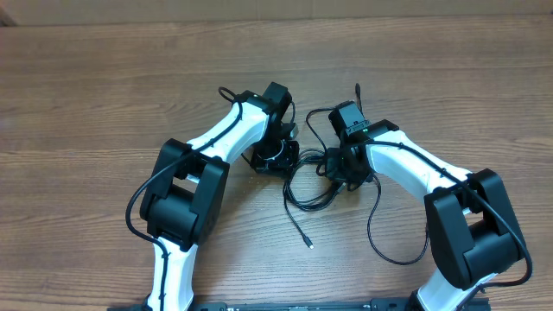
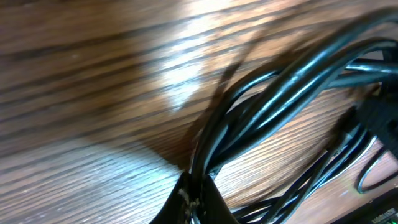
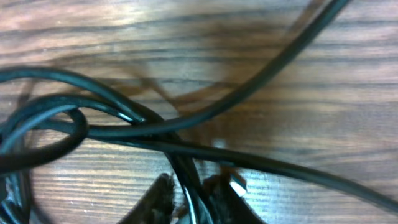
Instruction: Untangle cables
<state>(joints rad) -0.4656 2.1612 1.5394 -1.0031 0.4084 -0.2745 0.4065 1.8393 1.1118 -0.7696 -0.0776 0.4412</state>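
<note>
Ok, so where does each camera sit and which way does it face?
Overhead: above the table, facing straight down; shows left arm, right arm, and the cables between them.
Left wrist: on the left arm, facing down, close; left gripper at the bottom edge, shut on cables.
Right wrist: on the right arm, facing down, close; right gripper at the bottom, closed about a cable.
Shared: all three see the cables on wood.

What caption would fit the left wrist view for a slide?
Left gripper shut on tangled black cables, wooden table behind.
</note>
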